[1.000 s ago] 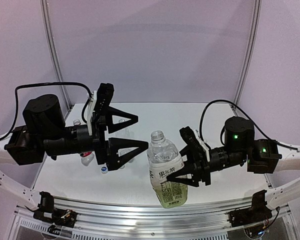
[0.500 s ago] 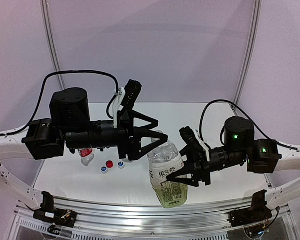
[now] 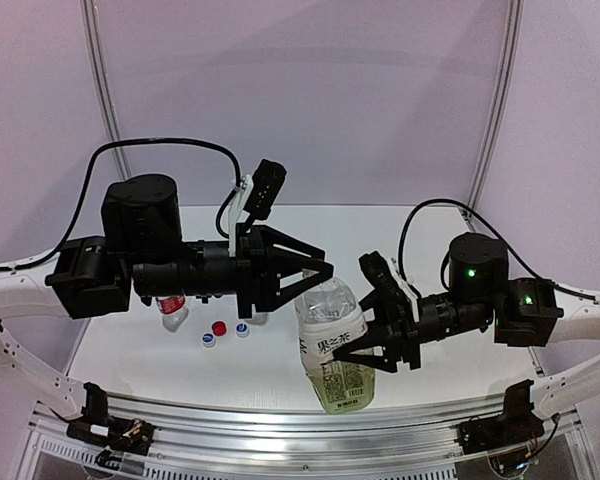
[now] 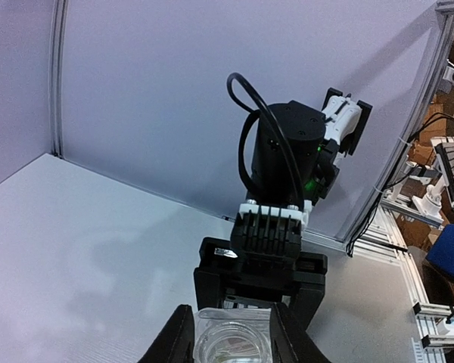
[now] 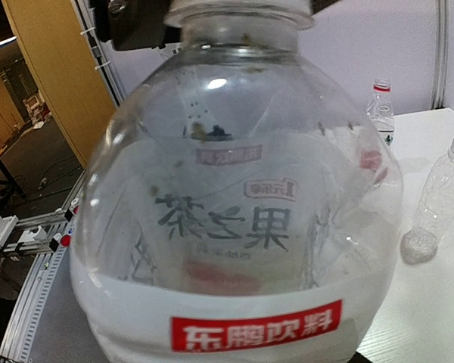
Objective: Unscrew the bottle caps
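Note:
The large white-and-green-labelled bottle (image 3: pixel 335 350) is held up near the table's front, its body gripped by my right gripper (image 3: pixel 365 342). It fills the right wrist view (image 5: pixel 242 227), where my own fingers do not show. My left gripper (image 3: pixel 322 273) is shut on this bottle's neck from the left. In the left wrist view its fingers (image 4: pixel 178 342) press either side of the open, capless mouth (image 4: pixel 233 344). A red cap (image 3: pixel 219 328) and two white-and-blue caps (image 3: pixel 209 340) (image 3: pixel 242 329) lie loose on the table.
The small red-labelled bottle (image 3: pixel 170 308) stands at the left under my left arm and also shows in the right wrist view (image 5: pixel 380 106). The slim ribbed bottle (image 5: pixel 439 200) lies near it, uncapped. The white table (image 3: pixel 430 230) is walled at the back and ends in a rail in front.
My left arm swung right from above the caps to the large bottle's top. Its jaws went from wide open to shut on the neck. The right arm stayed put.

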You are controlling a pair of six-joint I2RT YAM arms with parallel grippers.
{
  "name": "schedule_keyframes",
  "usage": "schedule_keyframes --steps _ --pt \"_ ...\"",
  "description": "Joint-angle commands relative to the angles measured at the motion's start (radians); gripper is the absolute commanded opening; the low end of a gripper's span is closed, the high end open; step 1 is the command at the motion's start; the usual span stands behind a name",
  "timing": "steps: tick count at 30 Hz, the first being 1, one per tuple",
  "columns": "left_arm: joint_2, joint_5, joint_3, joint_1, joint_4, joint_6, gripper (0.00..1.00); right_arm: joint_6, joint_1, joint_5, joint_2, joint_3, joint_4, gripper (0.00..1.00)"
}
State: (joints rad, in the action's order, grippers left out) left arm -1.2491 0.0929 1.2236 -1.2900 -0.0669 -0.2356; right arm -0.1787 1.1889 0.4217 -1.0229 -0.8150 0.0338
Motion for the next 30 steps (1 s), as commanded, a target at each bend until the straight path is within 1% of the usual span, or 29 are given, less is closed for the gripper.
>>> schedule_keyframes --steps 1,3,4,11,12,15,16,17,19,20,22,24,27,28,30 --pt "-0.007 -0.015 0.021 0.011 -0.011 -0.007 0.34 -0.003 0.001 -0.010 0.020 0.005 -0.019 0.64" --pt "-0.005 -0.028 0.021 0.012 -0.015 -0.006 0.34 -0.006 0.001 -0.022 0.026 0.007 -0.018 0.89" --pt "-0.002 -0.035 0.023 0.012 -0.021 -0.003 0.34 -0.008 0.001 -0.029 0.028 0.007 -0.018 0.99" --pt "0.005 -0.085 0.021 0.030 -0.049 0.011 0.34 -0.018 0.001 -0.108 0.055 0.016 -0.012 0.99" --pt "0.006 -0.087 0.022 0.032 -0.051 0.015 0.34 -0.018 0.001 -0.133 0.060 0.018 -0.010 0.99" --pt "0.005 -0.168 0.026 0.034 -0.081 0.037 0.34 -0.025 0.000 -0.261 0.071 0.017 0.014 0.99" --pt "0.005 -0.210 0.024 0.036 -0.094 0.041 0.38 -0.026 0.001 -0.306 0.074 0.018 0.022 0.99" --pt "0.006 -0.256 0.025 0.037 -0.113 0.042 0.44 -0.029 0.000 -0.344 0.078 0.017 0.028 0.99" --pt "0.016 -0.361 0.017 0.034 -0.160 0.028 0.60 -0.035 0.001 -0.405 0.083 0.018 0.038 0.99" --pt "0.029 -0.412 0.006 0.029 -0.177 0.020 0.69 -0.037 0.001 -0.414 0.084 0.017 0.044 0.99" --pt "0.074 -0.501 -0.035 0.012 -0.202 0.002 0.80 -0.042 0.001 -0.416 0.082 0.015 0.047 0.99" --pt "0.119 -0.528 -0.073 0.003 -0.229 -0.024 0.83 -0.053 0.001 -0.416 0.070 0.010 0.055 0.99" --pt "0.179 -0.483 -0.117 -0.026 -0.308 -0.002 0.87 -0.073 0.001 -0.401 0.029 -0.026 0.111 0.99" --pt "0.187 -0.487 -0.122 -0.044 -0.347 0.010 0.87 -0.082 0.001 -0.390 0.009 -0.044 0.142 0.99" --pt "0.185 -0.542 -0.130 -0.087 -0.425 0.014 0.89 -0.091 0.000 -0.348 -0.041 -0.086 0.193 0.99"
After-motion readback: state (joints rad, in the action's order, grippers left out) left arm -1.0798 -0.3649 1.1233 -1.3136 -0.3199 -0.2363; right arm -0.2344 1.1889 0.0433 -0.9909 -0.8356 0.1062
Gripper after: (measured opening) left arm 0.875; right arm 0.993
